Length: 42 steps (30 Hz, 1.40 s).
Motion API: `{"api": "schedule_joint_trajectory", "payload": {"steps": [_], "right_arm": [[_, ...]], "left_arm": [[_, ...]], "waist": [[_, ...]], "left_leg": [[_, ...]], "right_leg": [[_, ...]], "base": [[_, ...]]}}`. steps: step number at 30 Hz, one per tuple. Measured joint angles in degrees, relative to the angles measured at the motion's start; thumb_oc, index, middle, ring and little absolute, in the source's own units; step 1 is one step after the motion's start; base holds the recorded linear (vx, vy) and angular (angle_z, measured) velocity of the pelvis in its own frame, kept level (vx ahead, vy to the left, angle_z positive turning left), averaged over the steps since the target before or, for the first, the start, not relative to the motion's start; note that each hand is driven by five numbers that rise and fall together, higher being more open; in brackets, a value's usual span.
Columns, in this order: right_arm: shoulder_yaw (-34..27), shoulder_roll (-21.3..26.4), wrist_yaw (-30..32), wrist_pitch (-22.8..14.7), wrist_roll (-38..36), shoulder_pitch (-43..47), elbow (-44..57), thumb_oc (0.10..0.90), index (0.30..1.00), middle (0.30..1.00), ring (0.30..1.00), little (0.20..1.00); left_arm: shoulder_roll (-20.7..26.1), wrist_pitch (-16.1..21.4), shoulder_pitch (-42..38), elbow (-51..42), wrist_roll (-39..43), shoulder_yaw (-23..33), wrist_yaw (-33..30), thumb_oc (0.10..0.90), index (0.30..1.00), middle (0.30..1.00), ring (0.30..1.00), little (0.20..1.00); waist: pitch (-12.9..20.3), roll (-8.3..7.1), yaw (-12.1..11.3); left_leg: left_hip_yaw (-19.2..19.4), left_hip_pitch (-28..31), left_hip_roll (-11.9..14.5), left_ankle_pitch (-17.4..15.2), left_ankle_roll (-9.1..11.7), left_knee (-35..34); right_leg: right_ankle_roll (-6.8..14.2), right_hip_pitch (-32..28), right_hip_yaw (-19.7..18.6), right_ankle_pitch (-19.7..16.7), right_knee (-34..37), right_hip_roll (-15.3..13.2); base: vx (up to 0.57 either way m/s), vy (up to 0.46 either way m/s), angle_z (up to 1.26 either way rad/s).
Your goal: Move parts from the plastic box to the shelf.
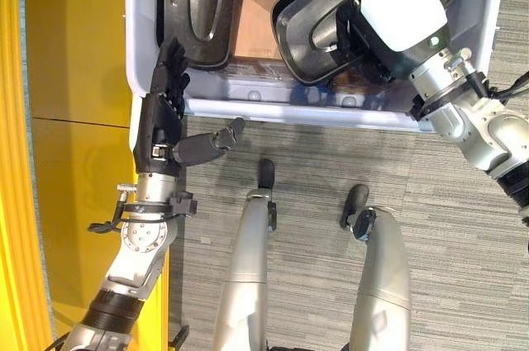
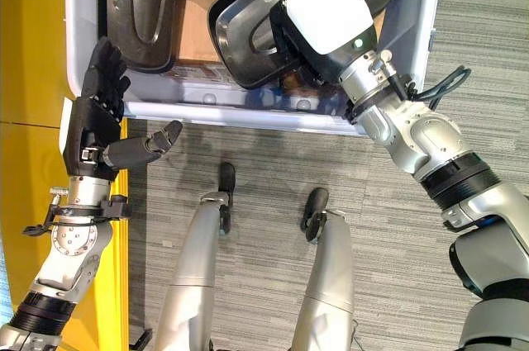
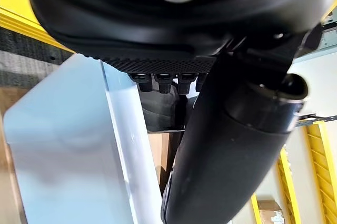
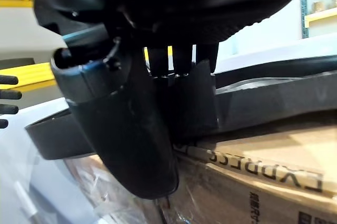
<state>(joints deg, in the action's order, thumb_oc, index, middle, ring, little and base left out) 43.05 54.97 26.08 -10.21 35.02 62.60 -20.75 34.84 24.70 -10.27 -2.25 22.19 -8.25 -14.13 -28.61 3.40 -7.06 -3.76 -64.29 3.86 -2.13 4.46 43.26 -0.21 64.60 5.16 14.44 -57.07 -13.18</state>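
Note:
A pale plastic box (image 1: pixel 289 111) holds large dark grey moulded parts and a cardboard carton (image 4: pixel 263 171). My right hand (image 1: pixel 397 12), with a white cover on its back, reaches into the box from the right. Its fingers (image 4: pixel 181 55) are curled over the rim of one dark part (image 1: pixel 306 29), which lies tilted across the box, and the thumb (image 4: pixel 121 124) stands on the near side of that rim. My left hand (image 1: pixel 161 120) is at the box's near left corner, with its fingers reaching over the wall (image 3: pixel 68 150). Its fingers are straight, its thumb (image 1: pixel 211 144) is spread, and it holds nothing.
A second dark part (image 1: pixel 198 12) lies along the box's left side. A yellow shelf surface (image 1: pixel 74 120) runs down the left, close beside the box and my left arm. Grey carpet lies in front of the box.

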Motion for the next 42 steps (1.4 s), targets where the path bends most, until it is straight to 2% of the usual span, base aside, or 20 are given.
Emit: {"api": "schedule_joint_trajectory", "payload": {"steps": [9, 12, 15, 16, 18, 21, 25, 31, 34, 38, 42], "right_arm": [[-0.63, -0.05, 1.95, -2.27, 1.81, -9.74, 0.61, 0.4, 0.3, 0.3, 0.3, 0.3], [-3.82, -0.23, 1.83, -3.43, 2.25, -16.55, 7.11, 0.4, 0.3, 0.3, 0.3, 0.3], [-6.21, -0.3, 1.79, -4.64, 3.04, -19.12, 11.7, 0.4, 0.3, 0.3, 0.3, 0.3], [-6.72, -0.29, 1.78, -4.92, 3.07, -19.44, 12.55, 0.4, 0.3, 0.3, 0.3, 0.3], [-8.54, -0.52, 1.78, -5.46, 3.19, -19.99, 14.78, 0.4, 0.3, 0.3, 0.3, 0.3], [-11.02, -0.42, 1.86, -6.24, 6.11, -20.85, 16.13, 0.4, 0.3, 0.3, 0.3, 0.3], [-12.83, -0.37, 1.93, -7.16, 7.6, -22.24, 16.37, 0.4, 0.3, 0.3, 0.3, 0.3], [-16.75, -0.2, 1.58, -8.53, 7.43, -24.45, 21.04, 0.4, 0.3, 0.3, 0.3, 0.3], [-18.73, -0.18, 0.3, -10.71, 4.13, -25.41, 24.16, 0.4, 0.3, 0.3, 0.3, 0.3], [-19.66, -0.53, -4.38, -12.51, 0.58, -25.94, 27.27, 0.4, 0.3, 0.3, 0.3, 0.3], [-19.71, -0.61, -8.4, -16.46, -1.6, -25.94, 30.13, 0.4, 0.3, 0.3, 0.3, 0.3]], "left_arm": [[-0.12, -2.34, 4.96, 0.15, 0.03, -0.88, 1.05, 0.9, 1.0, 1.0, 1.0, 1.0], [-0.17, -4.32, 7.77, 0.14, 0.02, -0.87, 1.06, 0.9, 1.0, 1.0, 1.0, 1.0], [-0.22, -4.84, 8.94, 0.1, 0.01, -0.76, 1.1, 0.9, 1.0, 1.0, 1.0, 1.0], [-0.23, -4.86, 8.96, 0.1, 0.0, -0.77, 1.14, 0.9, 1.0, 1.0, 1.0, 1.0], [-0.25, -5.25, 8.7, 0.01, -0.01, -0.55, 1.22, 0.9, 1.0, 1.0, 1.0, 1.0], [-0.28, -7.11, 8.79, 0.09, 0.0, -0.41, 1.75, 0.9, 1.0, 1.0, 1.0, 1.0], [-0.31, -7.24, 8.91, 0.4, 0.01, -0.4, 3.31, 0.9, 1.0, 1.0, 1.0, 1.0], [-0.52, -7.8, 8.35, 0.41, -0.03, -0.37, 3.6, 0.9, 1.0, 1.0, 1.0, 1.0], [-1.94, -10.21, 7.75, 0.44, 0.02, -0.34, 3.75, 0.9, 1.0, 1.0, 1.0, 1.0], [-3.01, -13.28, 6.89, 1.38, 0.21, -0.44, 8.02, 0.9, 1.0, 1.0, 1.0, 1.0], [-4.22, -14.55, 9.94, 1.45, 0.06, -0.8, 11.76, 0.9, 1.0, 1.0, 1.0, 1.0]], "waist": [[-0.11, -0.13, 0.14], [-0.58, -0.25, 0.45], [-0.96, -0.7, 0.64], [-0.98, -0.74, 0.59], [-1.2, -0.78, 0.59], [-1.65, -0.93, 0.76], [-1.66, -0.96, 0.92], [-1.64, -0.94, 2.15], [-1.62, -0.91, 2.36], [-1.58, -0.95, 2.27], [-1.4, -0.89, 1.98]], "left_leg": [[0.82, 8.67, 0.22, 0.23, -0.21, -5.84], [1.56, 15.64, 0.33, 0.96, 0.03, -9.86], [2.06, 20.1, 0.44, 1.55, -0.42, -12.95], [2.06, 20.74, 0.59, 2.18, 0.12, -13.5], [2.3, 22.94, 0.95, 2.55, -0.3, -15.42], [2.83, 29.81, 1.16, 3.15, -0.57, -19.11], [3.58, 35.69, 1.32, 4.02, -0.7, -22.76], [3.81, 40.07, 1.98, 4.41, -0.62, -25.52], [3.84, 42.05, 2.14, 4.41, -0.58, -25.87], [3.58, 45.65, 2.46, 4.5, -0.45, -27.48], [3.38, 49.64, 3.14, 4.51, -0.41, -29.45]], "right_leg": [[1.07, -8.77, 0.42, -1.05, 6.44, 0.49], [1.83, -15.48, 0.74, -1.99, 10.5, 0.62], [2.12, -19.41, 0.75, -2.54, 12.98, 0.73], [2.28, -19.95, 0.83, -3.06, 13.53, 0.83], [2.03, -22.15, 1.31, -3.65, 15.41, 1.22], [1.75, -28.38, 1.44, -3.86, 18.42, 1.39], [2.02, -33.64, 1.43, -4.6, 21.26, 1.8], [2.31, -38.09, 1.62, -5.6, 24.45, 2.7], [2.38, -40.05, 1.83, -5.59, 24.91, 2.86], [2.1, -43.52, 2.86, -4.95, 25.33, 3.0], [1.33, -47.08, 3.37, -3.67, 25.69, 3.21]], "base": [[-0.05, 0.02, -0.02], [-0.02, 0.036, -0.04], [-0.04, 0.029, -0.05], [-0.08, 0.049, -0.05], [-0.03, 0.041, -0.05], [0.0, 0.029, -0.05], [0.02, 0.014, -0.06], [0.0, 0.001, -0.03], [-0.01, -0.056, -0.01], [0.04, -0.105, 0.05], [0.05, -0.089, 0.07]]}}
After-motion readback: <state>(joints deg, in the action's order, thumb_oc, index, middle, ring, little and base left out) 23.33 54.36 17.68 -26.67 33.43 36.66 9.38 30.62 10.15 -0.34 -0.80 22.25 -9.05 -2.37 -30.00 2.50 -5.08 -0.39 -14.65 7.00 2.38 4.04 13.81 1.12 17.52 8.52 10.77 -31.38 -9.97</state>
